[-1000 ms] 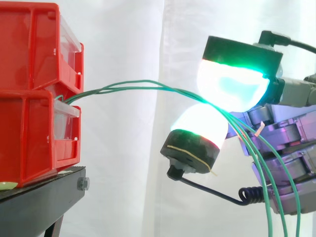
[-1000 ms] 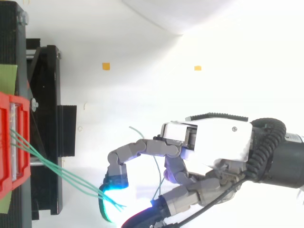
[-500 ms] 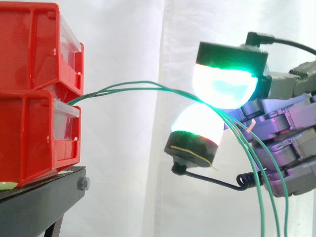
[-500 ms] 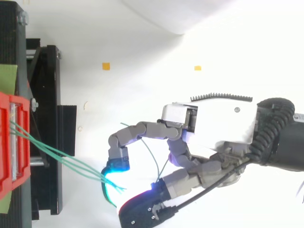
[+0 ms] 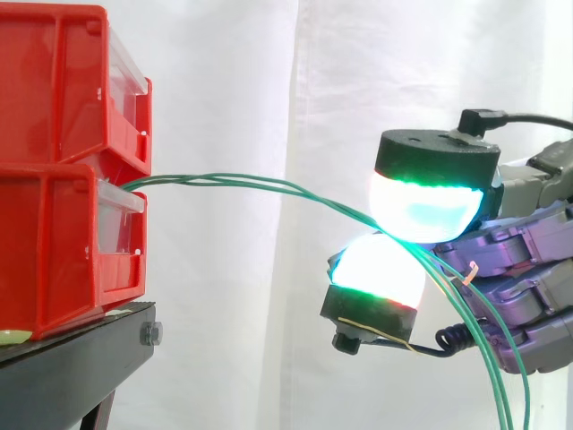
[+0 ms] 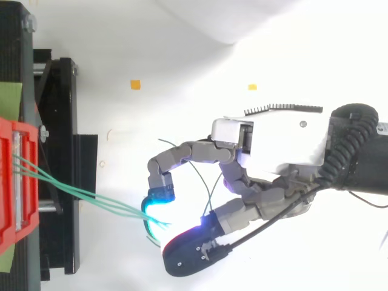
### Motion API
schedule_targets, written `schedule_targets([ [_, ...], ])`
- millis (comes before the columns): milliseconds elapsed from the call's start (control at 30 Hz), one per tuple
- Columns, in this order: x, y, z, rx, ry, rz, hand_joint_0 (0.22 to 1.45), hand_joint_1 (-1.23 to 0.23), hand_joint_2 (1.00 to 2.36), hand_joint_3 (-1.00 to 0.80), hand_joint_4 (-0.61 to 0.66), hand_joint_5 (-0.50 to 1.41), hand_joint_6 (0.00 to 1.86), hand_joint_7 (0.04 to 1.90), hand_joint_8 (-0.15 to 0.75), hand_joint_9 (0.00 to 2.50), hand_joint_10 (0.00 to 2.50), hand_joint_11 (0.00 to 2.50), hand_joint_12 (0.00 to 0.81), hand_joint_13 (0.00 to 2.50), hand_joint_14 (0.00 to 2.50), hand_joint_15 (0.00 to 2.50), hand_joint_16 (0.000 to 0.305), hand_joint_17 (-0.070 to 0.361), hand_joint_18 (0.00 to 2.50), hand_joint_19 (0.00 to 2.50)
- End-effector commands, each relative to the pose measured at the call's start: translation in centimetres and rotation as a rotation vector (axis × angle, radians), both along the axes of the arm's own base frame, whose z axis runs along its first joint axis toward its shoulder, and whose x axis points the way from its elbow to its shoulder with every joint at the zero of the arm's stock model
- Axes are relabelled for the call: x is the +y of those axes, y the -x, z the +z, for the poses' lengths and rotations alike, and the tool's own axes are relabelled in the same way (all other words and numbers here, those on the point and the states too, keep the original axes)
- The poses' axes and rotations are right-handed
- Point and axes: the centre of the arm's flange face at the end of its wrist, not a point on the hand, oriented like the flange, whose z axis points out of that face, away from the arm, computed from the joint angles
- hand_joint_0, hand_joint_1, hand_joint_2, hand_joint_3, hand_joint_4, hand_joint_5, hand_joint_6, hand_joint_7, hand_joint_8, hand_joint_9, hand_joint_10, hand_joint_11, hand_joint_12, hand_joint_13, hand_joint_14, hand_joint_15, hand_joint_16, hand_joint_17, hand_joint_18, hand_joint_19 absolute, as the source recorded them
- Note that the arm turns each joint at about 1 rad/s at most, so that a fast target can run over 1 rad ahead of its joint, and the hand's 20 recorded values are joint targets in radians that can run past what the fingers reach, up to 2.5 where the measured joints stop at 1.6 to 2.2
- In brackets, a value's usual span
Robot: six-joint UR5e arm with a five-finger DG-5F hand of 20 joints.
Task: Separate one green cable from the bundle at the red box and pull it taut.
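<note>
Bins (image 5: 63, 161): two red, stacked at the left edge on a black stand (image 5: 76, 367). Stand's front corner sits just under the lower bin's face.

Cables (image 5: 233, 180): green, several strands. They leave the slot between the bins and run right in a shallow arc, not straight. They close together toward the hand (image 6: 279, 145). Nothing else crosses the span from bin face to fingertips (image 5: 425, 206). Open air above and below it, curtain (image 5: 269, 81) behind.

Hand: comes in from the right, well clear of the stand's edge. Two glowing pads pressed together, one over the other in the side view, pinching the cables between them. Strands enter the pinch as a group; cannot tell how many are actually caught. The other fingers lie curled behind.

Past the pinch the cables drop slack along the fingers to the bottom edge.

Top view: strands fan slightly at the bin, narrow at the cyan pad (image 6: 159, 203). One loose end curls under the bent finger. White surface open above the hand, two small orange marks (image 6: 135, 84) on it.
</note>
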Motion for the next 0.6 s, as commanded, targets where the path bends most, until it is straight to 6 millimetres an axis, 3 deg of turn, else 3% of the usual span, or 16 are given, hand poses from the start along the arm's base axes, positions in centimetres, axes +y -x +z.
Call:
schedule_targets([
  [0,-0.3,0.24,0.64,0.0,0.004,0.002,0.72,-0.84,1.01,-0.37,0.13,0.12,0.5,1.38,0.037,2.5,1.88,1.05,0.141,1.97,2.5,0.74,0.053,0.118,2.07,1.41],
  [333,-0.53,0.87,1.55,0.02,0.042,0.008,0.7,-1.04,1.0,-0.5,0.14,0.12,0.5,1.41,0.052,2.5,2.13,0.92,0.165,1.93,2.5,0.77,0.053,0.119,2.01,1.39],
  [467,-0.42,0.88,1.54,0.022,0.042,0.01,0.56,-0.93,1.0,-0.5,0.18,0.12,0.5,1.41,0.068,2.5,2.21,0.83,0.178,1.95,2.5,0.72,0.053,0.12,2.03,1.36],
  [567,-0.42,0.88,1.54,0.022,0.042,0.01,0.48,-0.82,1.0,-0.5,0.2,0.12,0.5,1.41,0.082,2.5,2.09,0.87,0.194,2.02,2.5,0.72,0.059,0.133,2.12,1.31],
])
